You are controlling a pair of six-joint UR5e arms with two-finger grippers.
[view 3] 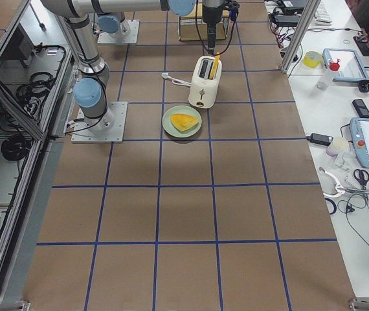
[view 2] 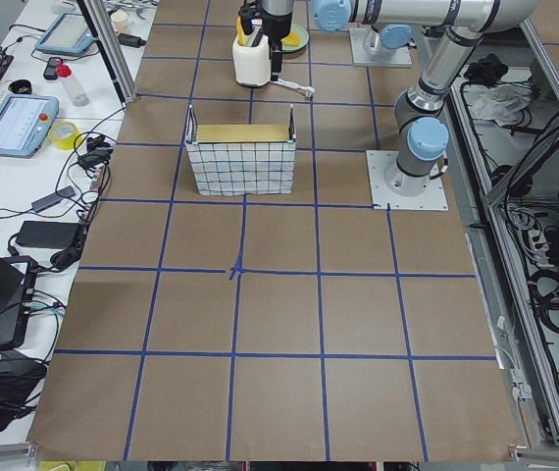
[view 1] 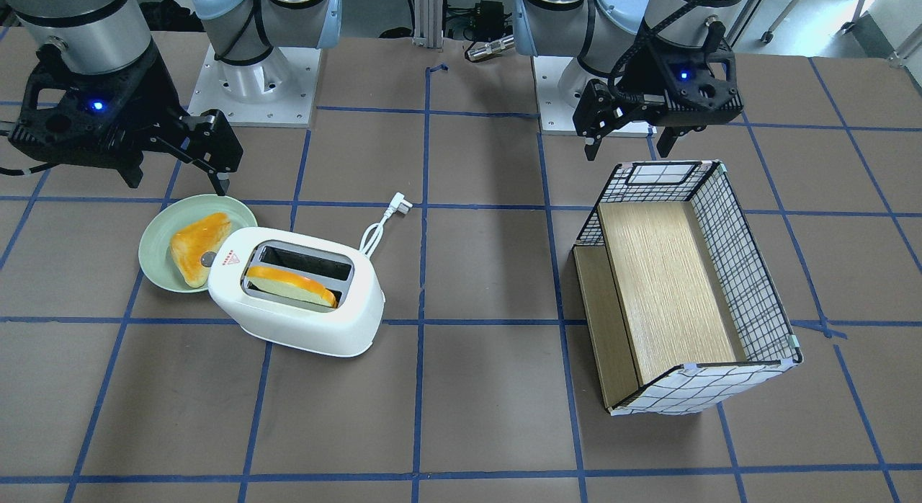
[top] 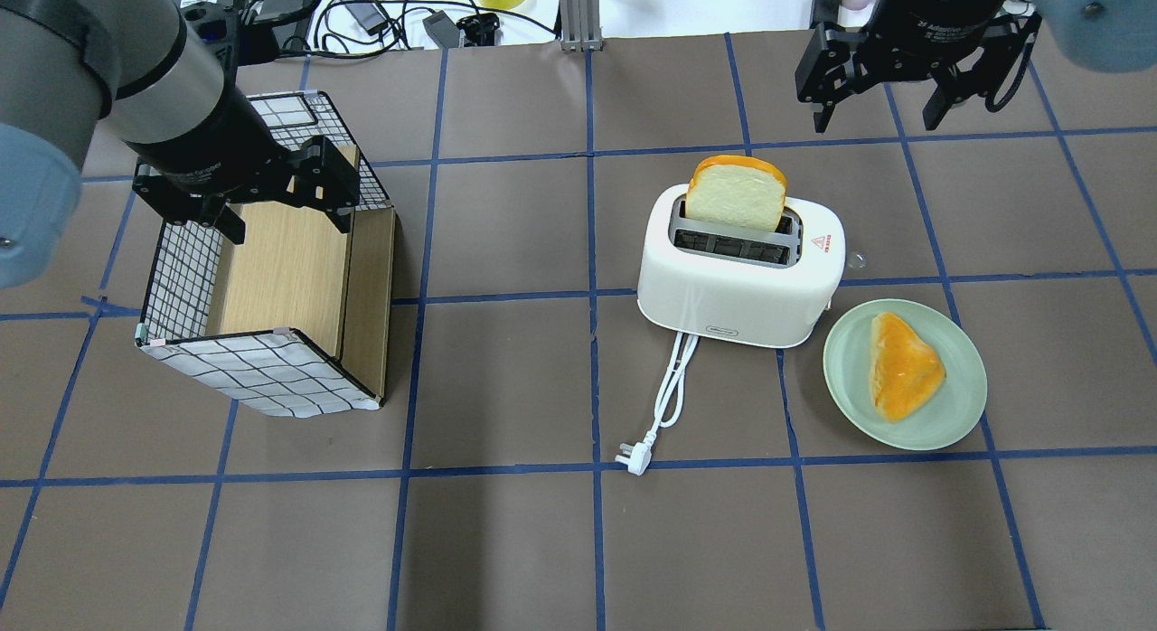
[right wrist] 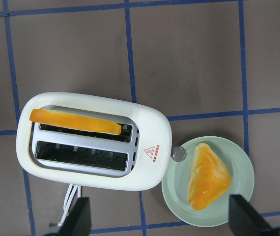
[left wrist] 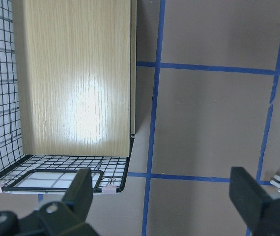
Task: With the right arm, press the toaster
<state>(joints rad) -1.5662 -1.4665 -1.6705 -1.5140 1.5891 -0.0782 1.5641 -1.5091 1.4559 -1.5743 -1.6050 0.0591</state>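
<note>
The white two-slot toaster (view 1: 302,312) (top: 737,292) (right wrist: 150,128) stands right of the table's middle in the overhead view. A bread slice (top: 734,194) stands in one slot. Its round grey button (right wrist: 178,154) (view 1: 209,259) is at the end facing the plate. My right gripper (top: 877,116) (view 1: 176,175) (right wrist: 162,226) is open and empty. It hovers beyond the toaster's button end, apart from it. My left gripper (top: 285,220) (view 1: 628,146) (left wrist: 162,196) is open and empty above the basket.
A green plate (top: 958,414) (view 1: 155,243) with a toast piece (top: 904,364) lies beside the toaster's button end. The cord and plug (top: 633,457) trail toward the robot. A checked basket (top: 181,278) (view 1: 742,272) with a wooden board stands on the left side.
</note>
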